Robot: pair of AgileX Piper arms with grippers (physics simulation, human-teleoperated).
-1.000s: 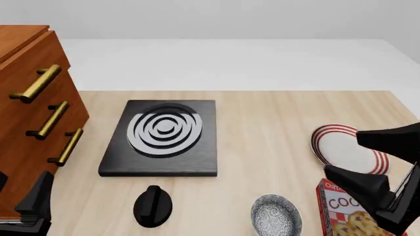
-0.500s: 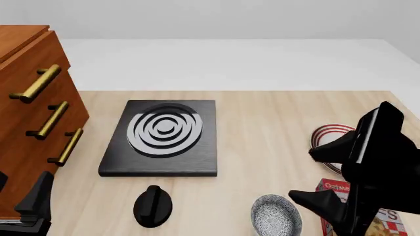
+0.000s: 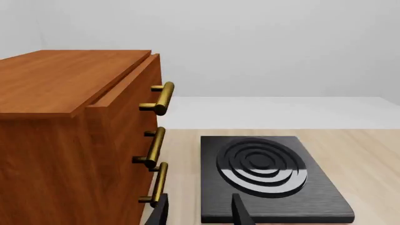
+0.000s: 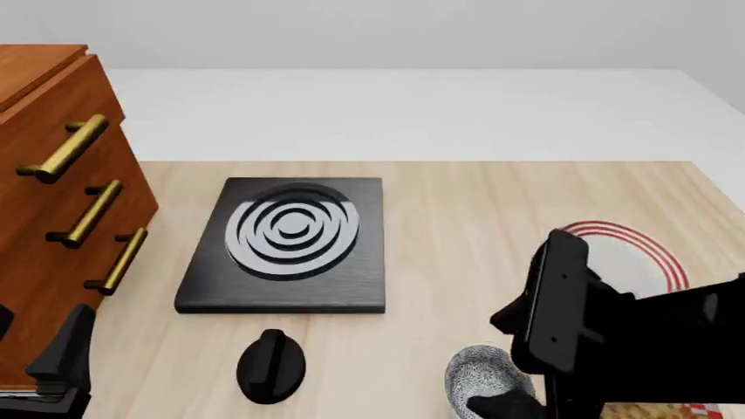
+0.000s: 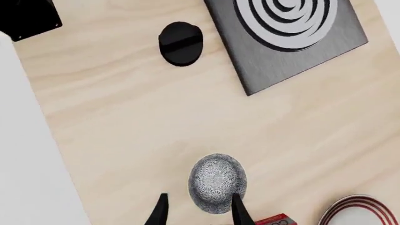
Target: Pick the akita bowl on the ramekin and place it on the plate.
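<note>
The akita bowl (image 4: pixel 469 377) (image 5: pixel 217 182), grey-white speckled inside, sits near the table's front edge. The ramekin does not show; whatever is under the bowl is hidden. My right gripper (image 4: pixel 498 362) (image 5: pixel 198 212) hangs open well above the bowl, not yet astride its rim and not touching it. The right arm covers part of the bowl in the front view. The plate (image 4: pixel 634 249) (image 5: pixel 356 212), white with red rings, lies at the right edge behind the arm. My left gripper (image 4: pixel 52 360) (image 3: pixel 198 214) stands open and empty at the front left, beside the cabinet.
A wooden cabinet (image 4: pixel 47 201) with brass handles fills the left side. A black stove slab (image 4: pixel 291 244) with grey rings lies mid-table, with a black knob (image 4: pixel 270 365) in front of it. A red cookie box (image 5: pixel 275 219) lies beside the bowl, mostly under the right arm.
My right arm has swung left and down from over the cookie box to above the bowl, uncovering more of the plate. The left arm has stayed still.
</note>
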